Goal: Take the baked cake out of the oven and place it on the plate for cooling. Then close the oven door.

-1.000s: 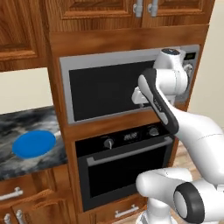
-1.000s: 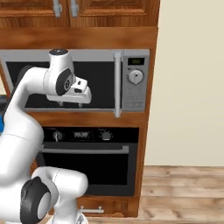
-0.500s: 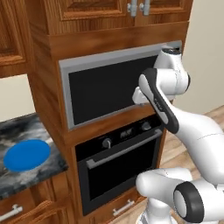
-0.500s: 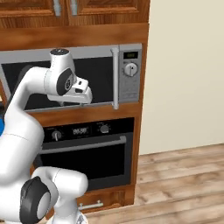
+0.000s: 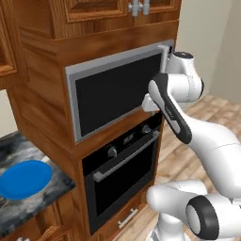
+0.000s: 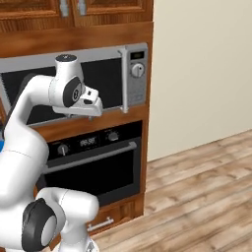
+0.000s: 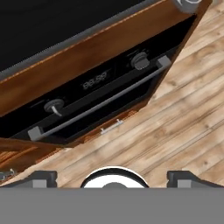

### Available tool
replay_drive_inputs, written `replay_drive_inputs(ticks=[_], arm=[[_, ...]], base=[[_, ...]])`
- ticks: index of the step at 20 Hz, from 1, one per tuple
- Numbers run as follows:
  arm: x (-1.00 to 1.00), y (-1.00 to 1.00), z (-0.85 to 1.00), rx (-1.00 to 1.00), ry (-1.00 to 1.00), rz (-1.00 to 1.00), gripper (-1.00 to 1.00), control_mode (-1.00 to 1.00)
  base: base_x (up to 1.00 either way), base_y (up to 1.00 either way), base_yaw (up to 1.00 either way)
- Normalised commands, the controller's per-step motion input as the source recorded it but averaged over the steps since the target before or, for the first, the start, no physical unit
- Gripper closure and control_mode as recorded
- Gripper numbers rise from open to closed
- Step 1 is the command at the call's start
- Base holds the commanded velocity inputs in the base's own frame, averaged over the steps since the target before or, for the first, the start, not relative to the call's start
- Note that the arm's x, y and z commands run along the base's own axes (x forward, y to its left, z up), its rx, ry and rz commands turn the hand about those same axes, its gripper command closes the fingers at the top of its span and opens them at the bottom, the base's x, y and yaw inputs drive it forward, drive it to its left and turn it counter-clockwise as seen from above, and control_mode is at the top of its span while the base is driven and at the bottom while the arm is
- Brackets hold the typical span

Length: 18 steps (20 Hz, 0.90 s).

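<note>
The black oven point(image 5: 123, 160) sits under the microwave with its oven door point(image 5: 127, 181) shut and the silver bar handle point(image 5: 126, 158) across the top. The same oven door point(image 6: 96, 173) point(image 7: 98, 107) shows from the other side and from the hand. The baked cake is hidden. The blue plate point(image 5: 23, 179) lies on the dark stone counter point(image 5: 44, 195) at the far left. My gripper point(image 6: 87, 112) point(image 7: 113, 177) hangs open and empty in front of the microwave, above the oven's knobs, looking down at the door.
A silver-framed microwave point(image 5: 117, 92) point(image 6: 132, 74) fills the cabinet above the oven. Wooden cupboards point(image 5: 94, 14) run along the top. A drawer point(image 5: 124, 217) sits under the oven. Wood floor point(image 6: 197, 197) spreads to the right beside a plain wall point(image 6: 202, 69).
The whole picture has shifted as the base drove and turned. The oven and the plate now sit further left in the left base view. The arm's pose and the open gripper are unchanged.
</note>
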Motion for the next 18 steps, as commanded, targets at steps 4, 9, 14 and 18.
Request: replay_drive_inputs(ticks=[4, 9, 14, 18], arm=[[0.00, 0.00, 0.00, 0.00, 0.00, 0.00, -1.00, 1.00], [0.00, 0.00, 0.00, 0.00, 0.00, 0.00, -1.00, 1.00], [0.00, 0.00, 0.00, 0.00, 0.00, 0.00, -1.00, 1.00], [0.00, 0.00, 0.00, 0.00, 0.00, 0.00, -1.00, 1.00]], base=[[-0.32, 0.52, -0.33], [-0.39, 0.52, -0.29], [-0.04, 0.54, -0.37], [0.01, 0.55, -0.38]])
